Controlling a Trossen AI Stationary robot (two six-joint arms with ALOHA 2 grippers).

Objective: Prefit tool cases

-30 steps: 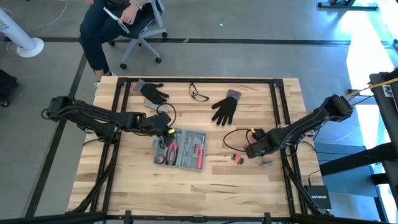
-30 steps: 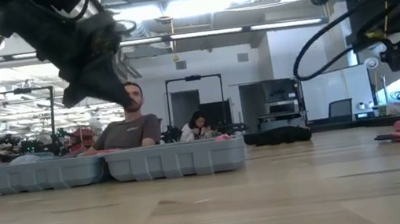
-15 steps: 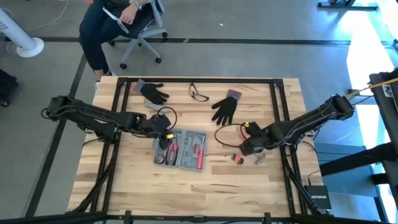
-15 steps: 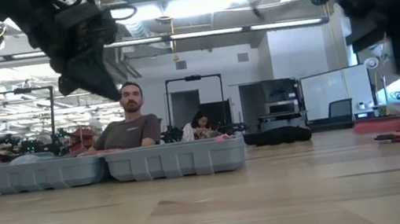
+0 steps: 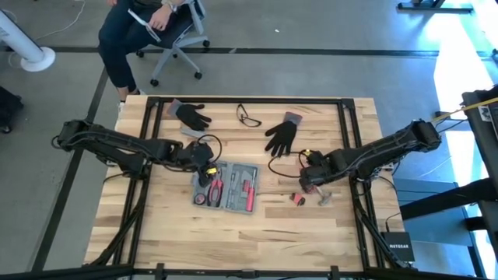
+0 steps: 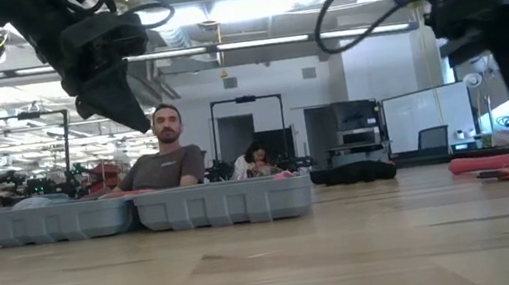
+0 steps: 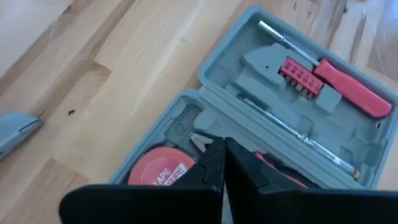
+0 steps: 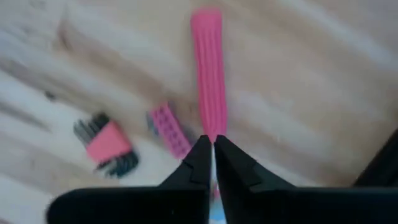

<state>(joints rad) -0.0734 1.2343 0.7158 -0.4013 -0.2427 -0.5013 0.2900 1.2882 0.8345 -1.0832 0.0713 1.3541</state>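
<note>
Tool case (image 5: 226,187): blue-grey, flat, lying open near the middle of the table (image 5: 257,225), both halves showing moulded recesses.
Inside the case: a red-handled screwdriver (image 7: 351,86), a red bit holder (image 7: 301,76), a red tape measure (image 7: 161,174).
Left gripper (image 7: 223,163): hovering right over the case's tape-measure end, fingers pressed together, nothing between them.
Right gripper (image 8: 212,155): well to the right of the case, above bare wood, fingers nearly touching, nothing between them, a pink handle (image 8: 209,68) lying on the table below.
Beside the case: a hex-key set (image 8: 107,144) and small pink piece (image 8: 169,129) lie loose near the right gripper.
</note>
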